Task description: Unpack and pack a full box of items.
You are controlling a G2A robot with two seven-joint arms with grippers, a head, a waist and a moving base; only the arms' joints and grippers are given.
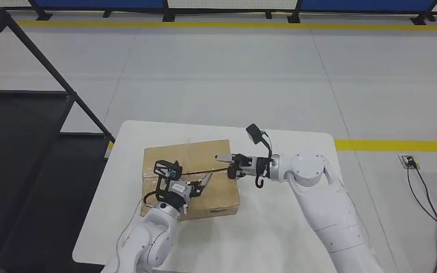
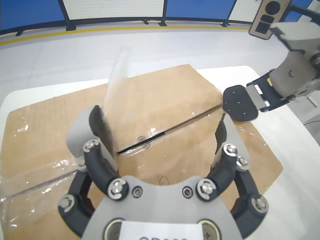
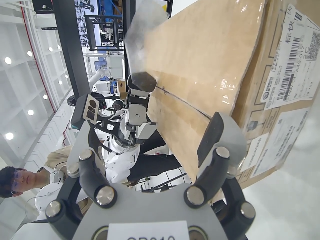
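Observation:
A closed cardboard box (image 1: 188, 179) lies on the white table (image 1: 287, 225), its flaps meeting at a centre seam (image 2: 160, 133). My left gripper (image 2: 161, 128) hovers open over the box top, astride the seam. A strip of clear tape (image 2: 117, 76) sticks to one of its fingers (image 2: 98, 126) and rises off the box. My right gripper (image 1: 229, 166) is open at the box's right edge, with one black pad (image 2: 239, 106) resting on the top by the seam's end. From the right wrist, the box (image 3: 200, 58) and the lifted tape (image 3: 143, 23) are seen side-on.
Shipping labels (image 3: 287, 76) cover the box's side facing the right arm. A black metal frame (image 1: 41, 89) stands off the table's left. Bare tabletop lies to the right of the box and in front of it.

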